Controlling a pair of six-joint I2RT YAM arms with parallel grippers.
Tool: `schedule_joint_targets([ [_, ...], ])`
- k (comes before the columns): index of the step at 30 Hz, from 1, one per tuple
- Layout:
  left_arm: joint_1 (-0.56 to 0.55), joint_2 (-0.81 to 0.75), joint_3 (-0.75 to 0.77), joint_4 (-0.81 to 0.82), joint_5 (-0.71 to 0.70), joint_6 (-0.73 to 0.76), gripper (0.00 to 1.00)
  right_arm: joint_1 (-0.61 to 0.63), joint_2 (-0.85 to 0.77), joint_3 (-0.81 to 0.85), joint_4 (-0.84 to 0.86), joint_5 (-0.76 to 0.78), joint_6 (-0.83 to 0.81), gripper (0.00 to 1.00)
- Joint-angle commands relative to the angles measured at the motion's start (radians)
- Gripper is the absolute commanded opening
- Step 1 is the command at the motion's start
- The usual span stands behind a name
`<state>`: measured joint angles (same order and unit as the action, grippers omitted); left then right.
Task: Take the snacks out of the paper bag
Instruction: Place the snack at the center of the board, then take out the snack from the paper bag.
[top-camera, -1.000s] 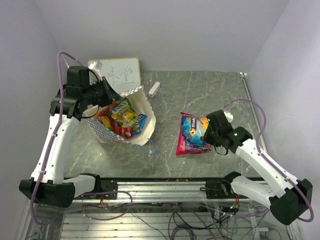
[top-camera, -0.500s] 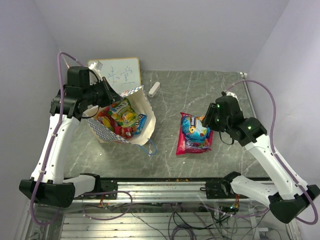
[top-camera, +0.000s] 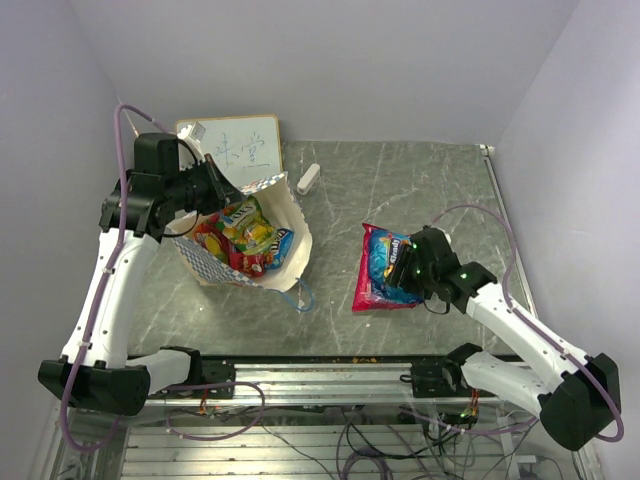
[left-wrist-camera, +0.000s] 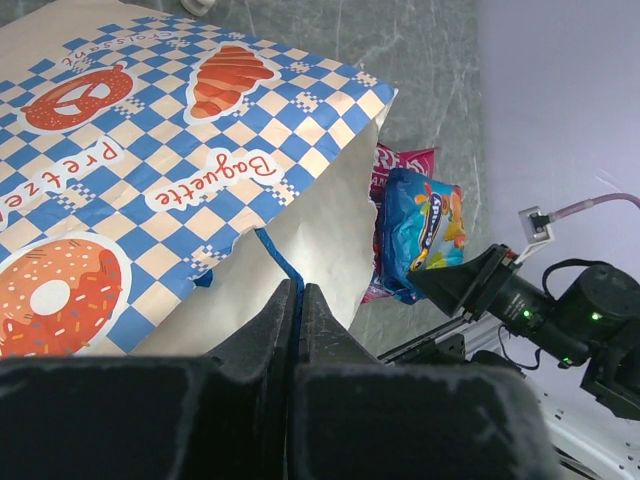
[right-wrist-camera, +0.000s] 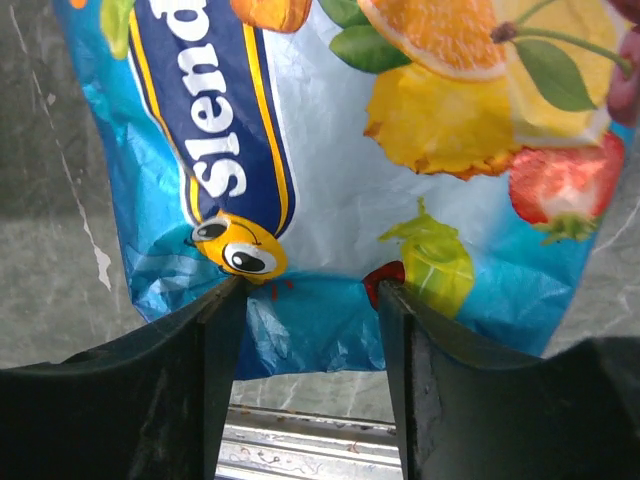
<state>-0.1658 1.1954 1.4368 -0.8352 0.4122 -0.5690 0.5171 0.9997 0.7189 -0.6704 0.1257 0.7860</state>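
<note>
The paper bag (top-camera: 290, 225) lies tipped open on the table at the left, with several snack packets (top-camera: 243, 232) inside. My left gripper (top-camera: 217, 188) is shut on the bag's thin blue cord handle (left-wrist-camera: 277, 258) and holds the checked side (left-wrist-camera: 150, 170) up. A blue packet (top-camera: 380, 255) lies on a large pink-red packet (top-camera: 372, 296) at the centre right. My right gripper (top-camera: 399, 268) is low over the blue packet. In the right wrist view its jaws stand open (right-wrist-camera: 308, 300) astride the edge of the blue packet (right-wrist-camera: 330, 190).
A white framed writing board (top-camera: 240, 140) stands behind the bag. A small white oblong block (top-camera: 308, 179) lies right of it. The bag's other blue handle (top-camera: 303, 296) trails on the table. Walls close in on three sides, and a metal rail (top-camera: 330, 375) runs along the near edge.
My right arm rose above the packets half a second ago and has now come down and left onto the blue packet. The left arm and bag have not moved.
</note>
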Motion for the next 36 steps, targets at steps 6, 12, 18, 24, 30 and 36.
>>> schedule_joint_targets([
  [6, -0.006, -0.123, -0.132, 0.118, 0.178, 0.008, 0.07, -0.005, -0.036, 0.048, -0.017, 0.002, -0.053, 0.71],
  [12, -0.005, -0.224, -0.228, 0.177, 0.229, -0.008, 0.07, -0.004, -0.046, 0.219, 0.022, -0.054, -0.295, 0.82],
  [18, -0.006, -0.280, -0.295, 0.230, 0.242, -0.058, 0.07, 0.041, 0.029, 0.266, 0.283, -0.278, -0.400, 0.79],
  [24, -0.007, -0.304, -0.320, 0.258, 0.248, -0.099, 0.07, 0.395, 0.076, 0.191, 0.617, -0.240, -0.563, 0.74],
  [30, -0.008, -0.313, -0.327, 0.238, 0.264, -0.106, 0.07, 0.616, 0.247, 0.190, 0.823, -0.142, -0.763, 0.71],
  [36, -0.008, -0.316, -0.302, 0.220, 0.260, -0.106, 0.07, 0.679, 0.418, 0.156, 1.090, -0.001, -0.864, 0.73],
])
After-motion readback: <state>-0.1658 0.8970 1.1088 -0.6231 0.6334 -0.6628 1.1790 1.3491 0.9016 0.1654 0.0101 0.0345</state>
